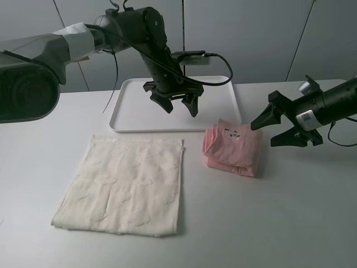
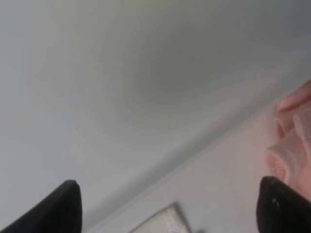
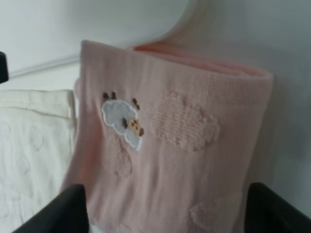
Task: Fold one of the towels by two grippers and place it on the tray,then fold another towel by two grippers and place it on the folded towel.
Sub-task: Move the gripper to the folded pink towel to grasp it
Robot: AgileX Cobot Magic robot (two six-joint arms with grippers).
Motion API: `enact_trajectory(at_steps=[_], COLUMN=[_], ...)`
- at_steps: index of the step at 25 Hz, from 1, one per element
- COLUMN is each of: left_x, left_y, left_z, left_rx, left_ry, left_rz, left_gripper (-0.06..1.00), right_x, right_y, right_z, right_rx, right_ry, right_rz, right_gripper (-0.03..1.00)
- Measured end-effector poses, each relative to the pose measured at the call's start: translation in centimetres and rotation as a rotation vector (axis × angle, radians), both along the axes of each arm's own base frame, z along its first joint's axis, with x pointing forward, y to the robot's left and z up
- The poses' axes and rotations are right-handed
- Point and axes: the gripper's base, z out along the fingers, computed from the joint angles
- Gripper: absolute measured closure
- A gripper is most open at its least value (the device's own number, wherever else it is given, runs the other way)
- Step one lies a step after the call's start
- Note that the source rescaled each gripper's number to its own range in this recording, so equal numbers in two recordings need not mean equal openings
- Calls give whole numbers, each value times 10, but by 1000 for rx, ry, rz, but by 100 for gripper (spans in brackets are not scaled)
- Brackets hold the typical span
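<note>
Looking from the high cam, w/ 6 o'clock as the table edge nearest the lens: the cream towel [image 1: 125, 187] sits closest, around 7 o'clock on the table [image 1: 279, 223]. It's spread out flat in one layer, edges a bit wavy, not folded.

Next back, approx 3 o'clock from the cream one's far corner, is the pink towel [image 1: 234, 148]. It's folded into a chunky little stack w/ a small white-and-brown stitched patch [image 1: 233, 133] on the top face. It's on the table, not on the tray, parked at 5 o'clock off the tray's near right corner. It's so close I can't tell if it touches the rim. Small gap btw the two towels.

Right gripper [image 1: 263, 135] is at 3 o'clock of the pink towel, low and pointing at it, jaws spread apart & holding nothing. The tips are just beside the cloth, not on it. Right wrist cam agrees: jaws wide at the frame corners, pink stack filling the view btw them.

Farthest back, at 12 o'clock, is the tray [image 1: 134, 109], white w/ a low rim. Left gripper [image 1: 180, 111] hangs above its middle, tips down, jaws also wide apart, holding nothing. Left wrist cam is blurry: mostly a pale surface w/ a bit of pink at one edge.
</note>
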Motion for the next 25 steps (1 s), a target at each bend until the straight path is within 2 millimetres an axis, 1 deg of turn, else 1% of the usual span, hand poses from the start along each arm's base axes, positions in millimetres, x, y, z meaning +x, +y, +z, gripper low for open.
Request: enact_trajectory(at_steps=[5, 8, 14, 21, 23, 25], left_x=[-1, -1, -1, -1, -1, -1], left_y=[-1, -1, -1, -1, -1, -1], left_z=[0, 0, 0, 0, 0, 0], left_rx=[0, -2, -2, -4, -4, -4], left_ry=[0, 0, 1, 2, 2, 2], left_rz=[-4, -4, -4, -3, -3, -3], left_gripper=[-1, -1, -1, -1, -1, -1], right_x=[0, 0, 4, 4, 4, 5], right_y=[0, 0, 3, 27, 29, 29], right_z=[-24, -32, -34, -37, -37, -38], right_rx=[11, 8, 23, -40, -53, -63], right_ry=[79, 94, 66, 34, 28, 24], right_rz=[-8, -7, -32, 31, 34, 32], right_gripper=[25, 25, 25, 26, 32, 46])
